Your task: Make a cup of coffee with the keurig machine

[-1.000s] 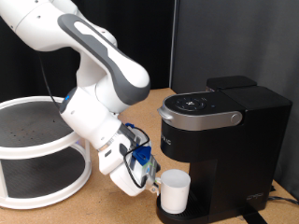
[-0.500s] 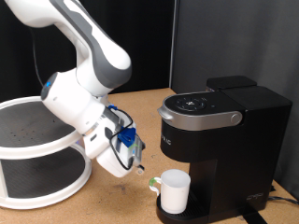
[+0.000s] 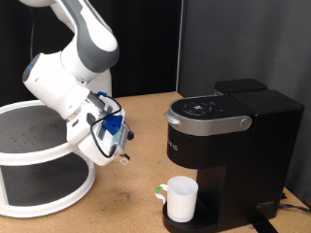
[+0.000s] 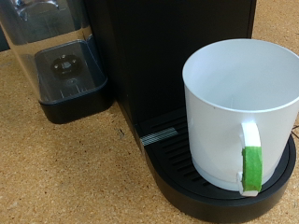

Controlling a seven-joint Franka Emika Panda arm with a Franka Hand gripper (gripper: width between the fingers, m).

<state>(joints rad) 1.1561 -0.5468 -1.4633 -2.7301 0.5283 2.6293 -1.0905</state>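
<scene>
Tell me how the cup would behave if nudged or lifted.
The cup looks like rigid plastic, so probably not breakable. Empty, likely light and easily slid on the drip tray. Upright and wide, it seems unlikely to tip; its taped handle offers grip.

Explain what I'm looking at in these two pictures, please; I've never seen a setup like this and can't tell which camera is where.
The side picture comes from a camera standing off the arm. It shows a white robot arm over a cork-coloured table. At the arm's end is its pincer, the two-fingered grasping part; it hangs above the table with nothing between its fingers. Towards that view's right stands the keurig machine, a boxy black coffee maker, with the cup, a small white mug, on its drip tray. On the left is a white two-tier round shelf.

The other picture comes from a camera on the arm's hand. It looks at the same cup, which has green tape on its handle, sitting on the machine's round tray. The pincer itself doesn't show there.
</scene>
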